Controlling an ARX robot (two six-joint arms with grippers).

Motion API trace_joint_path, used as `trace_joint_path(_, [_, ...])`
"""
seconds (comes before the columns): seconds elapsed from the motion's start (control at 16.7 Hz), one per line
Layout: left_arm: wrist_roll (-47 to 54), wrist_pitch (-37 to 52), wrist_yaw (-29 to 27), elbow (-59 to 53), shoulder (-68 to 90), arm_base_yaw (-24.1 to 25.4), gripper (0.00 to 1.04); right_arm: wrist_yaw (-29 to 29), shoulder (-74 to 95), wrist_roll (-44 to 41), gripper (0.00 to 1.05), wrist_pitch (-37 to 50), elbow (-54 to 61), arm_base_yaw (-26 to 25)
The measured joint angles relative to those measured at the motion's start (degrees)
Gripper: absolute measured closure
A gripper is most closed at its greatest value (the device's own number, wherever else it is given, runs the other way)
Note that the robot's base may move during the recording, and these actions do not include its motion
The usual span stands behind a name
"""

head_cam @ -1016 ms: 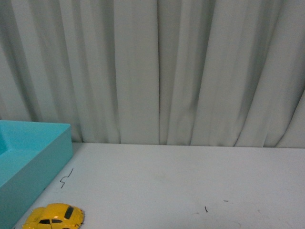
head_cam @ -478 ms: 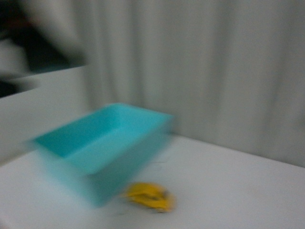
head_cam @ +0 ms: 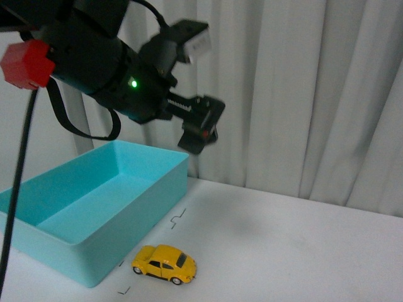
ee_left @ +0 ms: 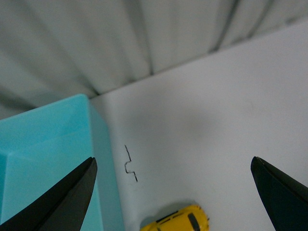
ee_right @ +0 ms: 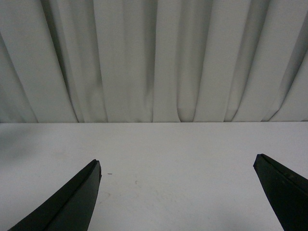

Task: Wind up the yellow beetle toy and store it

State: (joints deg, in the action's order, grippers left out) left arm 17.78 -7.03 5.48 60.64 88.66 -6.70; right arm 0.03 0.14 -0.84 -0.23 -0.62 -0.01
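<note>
The yellow beetle toy [head_cam: 165,264] stands on its wheels on the white table, just to the right of the turquoise bin's [head_cam: 129,234] near corner. High above both hangs my left gripper [head_cam: 200,129], open and holding nothing. In the left wrist view the left gripper [ee_left: 173,161] has its black fingertips [ee_left: 79,185] spread wide. The beetle toy [ee_left: 179,219] shows well below them, beside the bin [ee_left: 45,159]. My right gripper [ee_right: 176,159] is open over bare table, with no toy or bin in its view.
Pleated white curtains [head_cam: 296,94] hang behind the table. Small black marks [head_cam: 178,217] lie on the tabletop between the bin and the toy. A black cable [head_cam: 17,182] with a red block [head_cam: 25,63] hangs at the far left.
The front view has swung round: the bin and toy now sit nearer the middle, and my left arm has come into view above them. The toy stays beside the bin.
</note>
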Motion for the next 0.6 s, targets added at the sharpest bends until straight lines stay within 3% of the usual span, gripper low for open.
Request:
trace_joint_path(0.06, [8.94,-6.38,2.95,1.86,2.78,-0.55,0.07,-0.02,0.0,0.0,0.07,0.02,0.0,0.0])
trace_joint_path(0.3, [27.54,-18.18,3.15,5.42,6.8,-1.42,0.07,-0.02,0.0,0.02,0.07,0.02,0.0,0.0])
trace_joint_path(0.36, [38.47,-22.32,2.4,6.8,10.51,-1.86,0.07,-0.02,0.0,0.02,0.07,0.02,0.0,0.0])
trace_joint_path(0.42, [46.23,-21.07,-1.46,4.44,12.33,-1.77,0.07,-0.02,0.0,0.02,0.07,0.02,0.0,0.0])
trace_joint_path(0.6, [52.46,-19.1,-3.65,1.57,16.74,-1.38,0.07,-0.02,0.0,0.02,0.07,0.02,0.0,0.0])
